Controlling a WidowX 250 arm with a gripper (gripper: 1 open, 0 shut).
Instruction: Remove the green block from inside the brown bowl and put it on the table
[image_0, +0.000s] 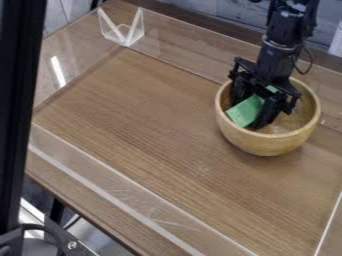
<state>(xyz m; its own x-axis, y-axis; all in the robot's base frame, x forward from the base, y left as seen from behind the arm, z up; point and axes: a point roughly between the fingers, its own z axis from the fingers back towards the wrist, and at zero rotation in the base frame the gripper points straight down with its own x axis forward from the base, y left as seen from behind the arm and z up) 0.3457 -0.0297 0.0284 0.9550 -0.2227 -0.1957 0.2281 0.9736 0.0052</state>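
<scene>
The brown bowl (271, 128) sits on the table (147, 130) at the right side. My black gripper (258, 100) reaches down into it from above. Its fingers are shut on the green block (245, 111), which is tilted inside the bowl. Part of the block is hidden behind the fingers.
Low clear acrylic walls (94, 168) border the tabletop. A small clear acrylic stand (120, 27) sits at the far left corner. A dark vertical post (16, 110) runs down the left edge of the view. Open wood surface lies left of the bowl.
</scene>
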